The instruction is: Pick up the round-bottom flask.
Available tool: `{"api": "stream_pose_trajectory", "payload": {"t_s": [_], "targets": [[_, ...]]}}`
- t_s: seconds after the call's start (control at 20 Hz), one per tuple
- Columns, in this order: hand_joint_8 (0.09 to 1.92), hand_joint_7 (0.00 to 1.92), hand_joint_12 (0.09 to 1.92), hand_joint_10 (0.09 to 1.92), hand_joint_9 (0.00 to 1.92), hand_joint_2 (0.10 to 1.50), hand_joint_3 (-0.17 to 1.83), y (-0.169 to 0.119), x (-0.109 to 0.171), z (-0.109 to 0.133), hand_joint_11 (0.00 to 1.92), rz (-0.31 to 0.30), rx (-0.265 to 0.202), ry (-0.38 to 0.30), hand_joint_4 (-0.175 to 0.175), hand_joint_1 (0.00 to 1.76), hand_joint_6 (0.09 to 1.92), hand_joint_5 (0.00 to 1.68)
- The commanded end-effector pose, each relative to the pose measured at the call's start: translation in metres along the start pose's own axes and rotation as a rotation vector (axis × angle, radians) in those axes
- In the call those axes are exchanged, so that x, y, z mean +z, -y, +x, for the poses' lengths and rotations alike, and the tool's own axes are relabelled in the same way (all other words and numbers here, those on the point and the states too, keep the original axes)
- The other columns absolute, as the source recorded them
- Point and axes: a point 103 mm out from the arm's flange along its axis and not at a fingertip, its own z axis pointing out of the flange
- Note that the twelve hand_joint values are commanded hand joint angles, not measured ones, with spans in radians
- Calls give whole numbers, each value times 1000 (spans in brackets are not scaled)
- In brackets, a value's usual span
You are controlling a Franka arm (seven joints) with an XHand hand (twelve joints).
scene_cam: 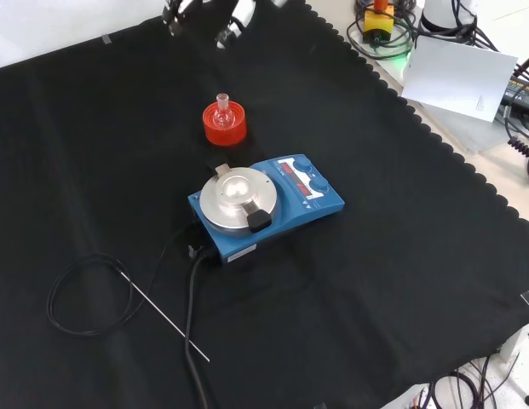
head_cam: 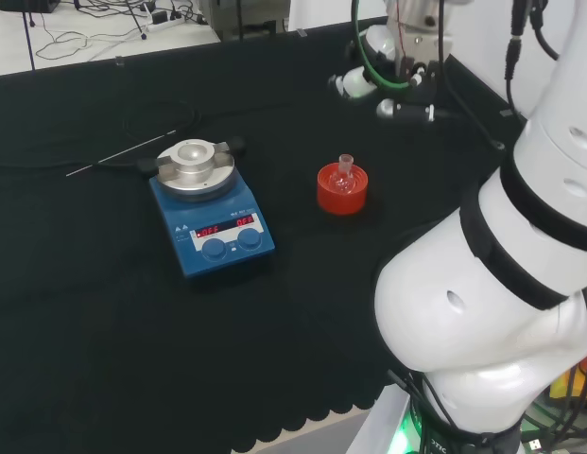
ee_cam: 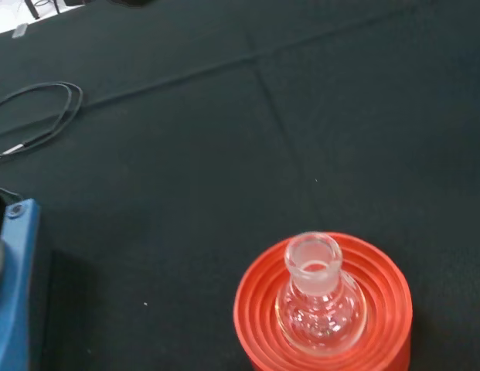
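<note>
One flask (head_cam: 344,172) is the target: small, clear glass, round-bodied, short open neck pointing straight up. It sits upright in a red ribbed stand (head_cam: 341,194) on the black cloth of the counter (head_cam: 104,312). In the head view, left to right: a thin metal rod (head_cam: 118,155), a blue stirrer plate (head_cam: 213,222) with a round metal top, then the flask, then the hand (head_cam: 392,76). The hand hangs above the counter, well apart from the flask, beyond it and to the right. It holds nothing; its fingers are spread apart. The coming move likely requires travel leftward and downward toward the neck.
</note>
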Motion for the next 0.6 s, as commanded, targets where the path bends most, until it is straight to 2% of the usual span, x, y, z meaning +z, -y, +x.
{"api": "stream_pose_trajectory", "payload": {"t_s": [0.05, 0.6], "targets": [[620, 194, 1421, 656, 356, 748, 484, -6, 37, -20, 0, 12, 35, -49, -14, 785, 197, 552], [629, 217, 1433, 652, 380, 695, 541, 2, 83, -35, 5, 59, 32, -71, -14, 830, 251, 643]]}}
